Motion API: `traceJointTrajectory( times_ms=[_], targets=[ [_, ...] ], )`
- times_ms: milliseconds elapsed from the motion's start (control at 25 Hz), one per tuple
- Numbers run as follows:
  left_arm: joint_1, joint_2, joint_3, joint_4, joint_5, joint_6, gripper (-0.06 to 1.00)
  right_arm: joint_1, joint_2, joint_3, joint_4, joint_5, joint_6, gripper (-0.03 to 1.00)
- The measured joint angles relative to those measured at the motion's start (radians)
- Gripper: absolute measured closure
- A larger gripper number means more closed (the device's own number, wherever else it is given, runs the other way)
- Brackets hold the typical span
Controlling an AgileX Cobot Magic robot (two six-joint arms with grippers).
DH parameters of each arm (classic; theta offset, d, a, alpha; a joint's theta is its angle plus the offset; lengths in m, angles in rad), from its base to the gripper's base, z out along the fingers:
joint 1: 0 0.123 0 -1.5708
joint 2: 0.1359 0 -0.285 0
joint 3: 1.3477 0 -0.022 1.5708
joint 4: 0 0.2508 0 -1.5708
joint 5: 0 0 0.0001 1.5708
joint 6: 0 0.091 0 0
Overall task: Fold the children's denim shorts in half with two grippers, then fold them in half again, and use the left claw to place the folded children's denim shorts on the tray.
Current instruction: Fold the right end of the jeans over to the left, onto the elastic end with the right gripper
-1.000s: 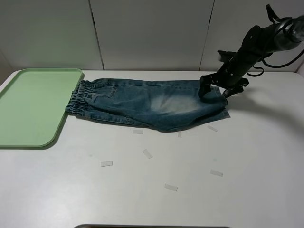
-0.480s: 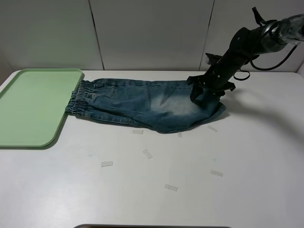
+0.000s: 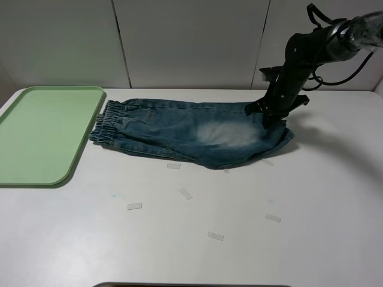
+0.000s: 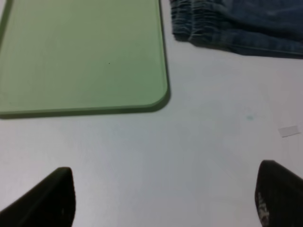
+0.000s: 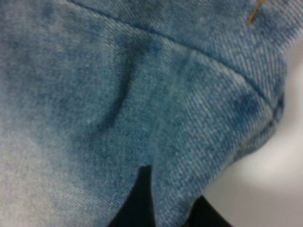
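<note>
Second fold likely; right gripper (image 3: 267, 116) clamped on three-o'clock hem of shorts (image 3: 179, 128); left gripper (image 4: 163, 198) wide, empty; now pulling hem toward three o'clock.

Light: bright, even, from above; faint soft shadow on worktop (image 3: 317, 140) beside shorts (image 3: 197, 134). High view sharp. Right wrist view blurred, denim out of focus; left pincer (image 4: 163, 189) soft-edged.

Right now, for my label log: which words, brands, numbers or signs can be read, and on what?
None can be read.
The shorts: no legible tag.
The tray: plain.
The white slips on the table: no print seen.
Pale marks on one finger of the left gripper: too blurred to read.
</note>
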Motion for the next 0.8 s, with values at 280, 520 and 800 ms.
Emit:
traceJointTrajectory(
  times_ms=[280,520,800],
  targets=[
    [0.000,0.000,0.000,0.000,0.000,0.000,0.18,-0.055,-0.055,0.000,-0.346,0.047,0.139,0.98],
    [0.000,0.000,0.000,0.000,0.000,0.000,0.18,-0.056,-0.104,0.000,-0.426,0.108,0.211,0.98],
    [0.000,0.000,0.000,0.000,0.000,0.000,0.18,0.076,-0.131,0.000,-0.193,0.106,0.229,0.98]
  ],
)
